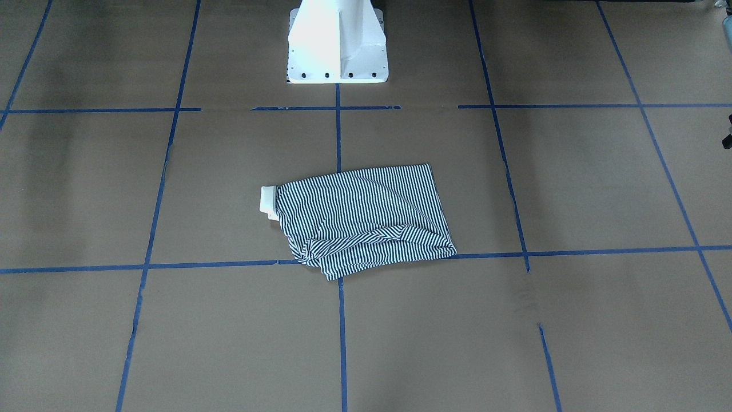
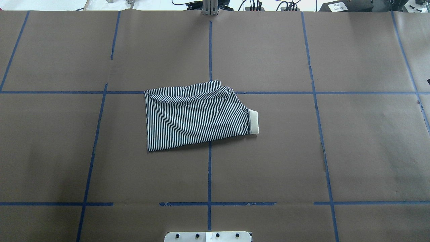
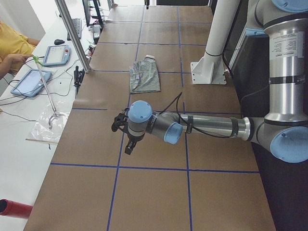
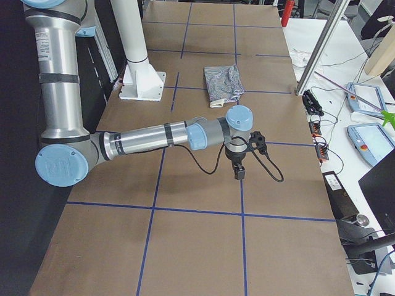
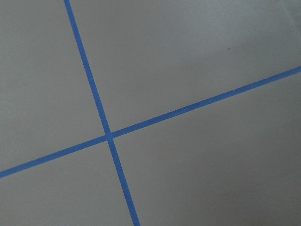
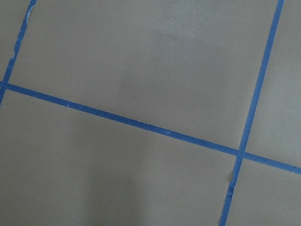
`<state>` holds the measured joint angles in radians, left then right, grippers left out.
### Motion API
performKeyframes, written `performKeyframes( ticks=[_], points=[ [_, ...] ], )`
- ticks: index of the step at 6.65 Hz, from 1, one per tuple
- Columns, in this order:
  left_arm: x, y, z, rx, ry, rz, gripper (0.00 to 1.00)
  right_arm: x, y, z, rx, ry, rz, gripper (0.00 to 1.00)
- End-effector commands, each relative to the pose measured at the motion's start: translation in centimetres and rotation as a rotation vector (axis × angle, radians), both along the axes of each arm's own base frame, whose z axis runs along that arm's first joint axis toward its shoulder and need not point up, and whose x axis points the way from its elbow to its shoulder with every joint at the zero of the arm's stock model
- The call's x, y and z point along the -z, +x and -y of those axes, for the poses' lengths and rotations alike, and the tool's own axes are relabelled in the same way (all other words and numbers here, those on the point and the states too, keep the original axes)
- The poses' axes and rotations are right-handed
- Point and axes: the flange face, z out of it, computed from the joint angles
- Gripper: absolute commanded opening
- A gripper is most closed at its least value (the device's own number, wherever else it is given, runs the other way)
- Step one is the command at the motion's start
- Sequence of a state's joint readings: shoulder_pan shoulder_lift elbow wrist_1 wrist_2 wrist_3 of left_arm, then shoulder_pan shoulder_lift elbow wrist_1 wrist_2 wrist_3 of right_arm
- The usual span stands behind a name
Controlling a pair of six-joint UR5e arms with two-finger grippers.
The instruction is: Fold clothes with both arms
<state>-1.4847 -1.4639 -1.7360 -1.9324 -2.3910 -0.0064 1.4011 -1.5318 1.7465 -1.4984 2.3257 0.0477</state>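
Brown paper table (image 2: 302, 161), blue tape grid (image 2: 209, 168); shirt (image 2: 195, 114) centre; left claw (image 3: 128, 150), right claw (image 4: 239, 173): opening untellable.

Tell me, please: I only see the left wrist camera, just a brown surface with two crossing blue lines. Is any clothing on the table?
Observer: Yes, a striped polo shirt lies near the middle of the table, folded into a rough rectangle.
Operator: Is an arm holding it?
Observer: No. The left gripper hangs over bare table, well apart from the shirt.
Operator: And the other one?
Observer: The right gripper hangs over bare table towards the opposite end, apart from the shirt too.
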Motion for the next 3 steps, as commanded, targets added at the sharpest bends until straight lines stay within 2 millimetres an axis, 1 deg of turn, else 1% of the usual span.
performKeyframes(
  ticks=[1,2,3],
  points=[
    [-1.8,-0.2,-0.8,0.003,-0.043,0.006,1.0,0.3,0.2,-0.4,0.0,0.007,0.006,1.0],
    [-2.9,-0.3,-2.1,0.004,-0.068,0.007,1.0,1.7,0.5,-0.6,-0.007,0.033,0.005,1.0],
    [-1.8,-0.3,-2.1,0.004,-0.044,0.005,1.0,1.6,0.5,-0.6,-0.007,0.032,0.005,1.0]
  ],
)
